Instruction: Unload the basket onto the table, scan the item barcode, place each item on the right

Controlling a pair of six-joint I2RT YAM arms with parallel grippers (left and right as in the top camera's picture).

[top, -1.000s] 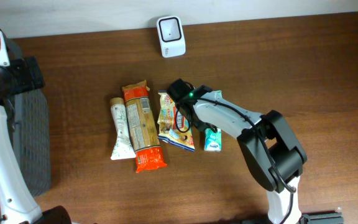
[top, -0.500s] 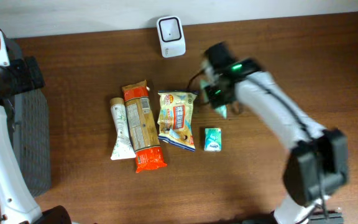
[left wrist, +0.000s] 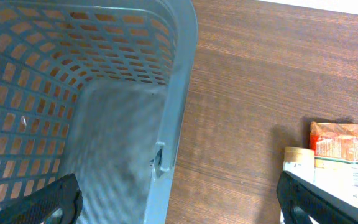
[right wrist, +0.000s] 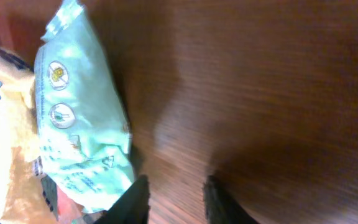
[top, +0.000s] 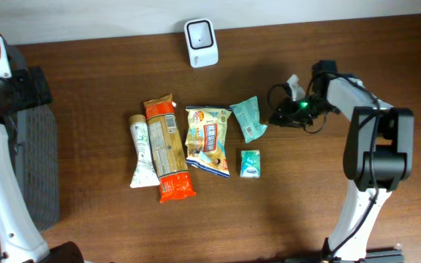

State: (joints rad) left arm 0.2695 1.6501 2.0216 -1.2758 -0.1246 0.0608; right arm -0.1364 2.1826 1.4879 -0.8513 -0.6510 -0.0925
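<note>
Task item (judged): the pale mint-green soft film pouch (top: 248,118) lies flat on the dark wooden counter (top: 342,190). It sits below and right of the white box-shaped barcode scanner (top: 201,42), well apart from it.
Pouch's neighbours: its left edge meets the yellow printed snack bag (top: 208,139), and the small teal box (top: 250,163) lies just below it.
Right tool (right wrist: 174,199): the jaws stand narrowly apart with bare wood between them, holding nothing. It sits just right of the pouch, not touching it.
Left tool (left wrist: 179,206): jaws spread wide and empty, hanging over the rim of the grey plastic mesh basket (left wrist: 180,74).
Risk, double pick: the pouch rests against the snack bag, so closing on that edge could drag both.
Risk, slip: thin, slack film may fold or slide out of a narrow pinch.
Risk, failed read: a barcode shows on the pouch's upper face, so it may be presented to the scanner wrong way round.
Count, packaged goods: five, namely the pouch, the snack bag, the teal box, an orange-and-red long packet (top: 167,146) and a white-and-green tube (top: 141,150).
Count, scanners: one.
Count, baskets: one.
Count, tools: two.
</note>
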